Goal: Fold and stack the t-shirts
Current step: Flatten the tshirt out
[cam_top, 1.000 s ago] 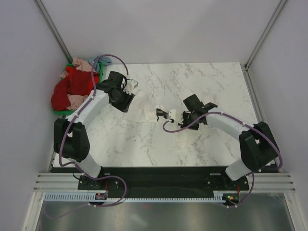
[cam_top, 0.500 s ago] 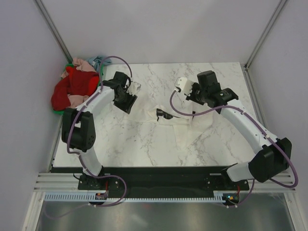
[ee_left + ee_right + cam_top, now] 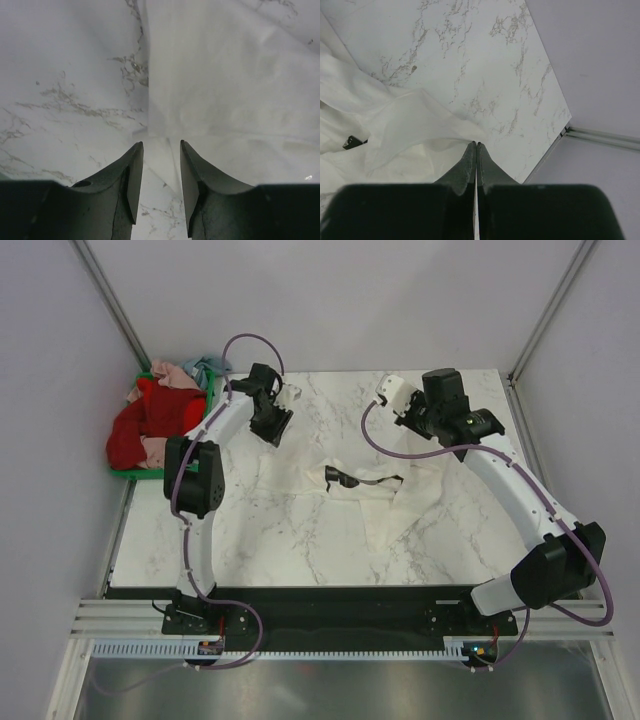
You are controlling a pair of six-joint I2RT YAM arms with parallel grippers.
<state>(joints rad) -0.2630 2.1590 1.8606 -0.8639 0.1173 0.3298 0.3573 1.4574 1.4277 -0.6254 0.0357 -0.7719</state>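
Note:
A cream-white t-shirt (image 3: 330, 455) with a small black print (image 3: 345, 480) lies spread across the middle of the marble table. My left gripper (image 3: 272, 426) is open over the shirt's far left corner. In the left wrist view that corner (image 3: 210, 85) lies just ahead of the fingertips (image 3: 136, 150). My right gripper (image 3: 418, 418) is shut on a thin edge of the shirt (image 3: 415, 125) and holds it lifted at the back right. Red, pink and pale blue shirts (image 3: 150, 420) are piled at the far left.
The pile of shirts sits in a green crate (image 3: 128, 472) off the table's left edge. The table's right edge and a metal rail (image 3: 600, 136) show to the right of my right gripper. Grey walls enclose the table.
My right gripper has swung from the table's middle to the back right, pulling the shirt edge with it. My left gripper has moved toward the back. The shirt now lies wider.

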